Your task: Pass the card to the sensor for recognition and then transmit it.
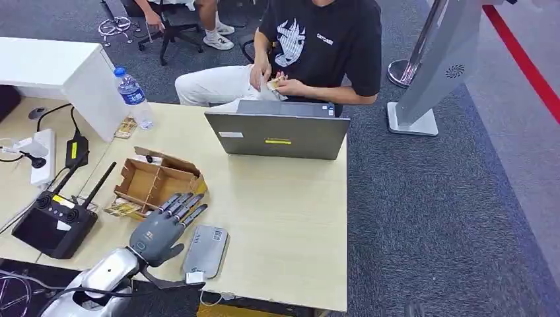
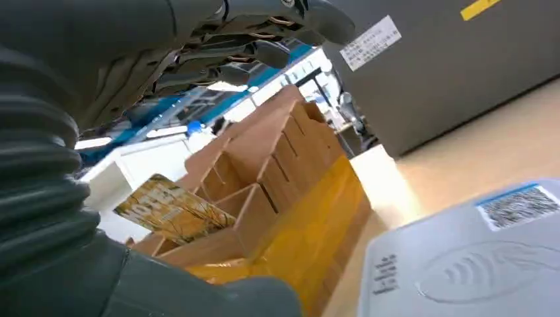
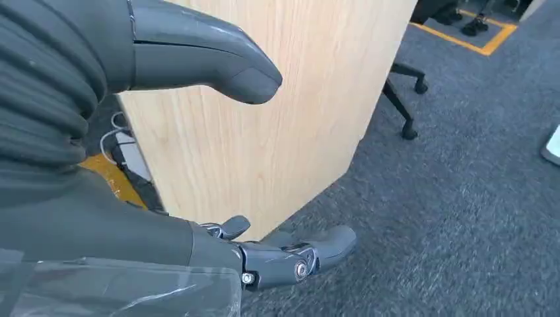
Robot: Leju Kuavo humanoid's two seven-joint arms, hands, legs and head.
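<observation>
While the left hand (image 1: 162, 228) hovers with its fingers spread and nothing in them, its fingertips reach over the near right corner of the cardboard divider box (image 1: 158, 181) on the table (image 1: 290, 224). A yellowish card (image 2: 173, 210) leans in one of the box's near compartments, close under the hand in the left wrist view; it looks like the card to be picked, though its face is too tilted to read. Just right of the hand lies the grey sensor (image 1: 206, 251), flat near the table's near edge, its wave symbol plain in the left wrist view.

The right hand (image 3: 264, 257) hangs released beside the table's side panel, over the carpet, holding nothing.

A laptop (image 1: 277, 134) stands at the far edge with a person (image 1: 317, 46) seated behind it, fingering something small. A water bottle (image 1: 135, 99) stands far left, and a black remote controller (image 1: 49, 221) lies at the near left.

Risks, as I judge them: the card stands between thin cardboard walls, so broad fingers may press a divider instead of the card, or shove the light box leftward. A weak pinch could drop the card short of the sensor. The sensor lies close to the near edge, and a careless sweep might nudge it off.
</observation>
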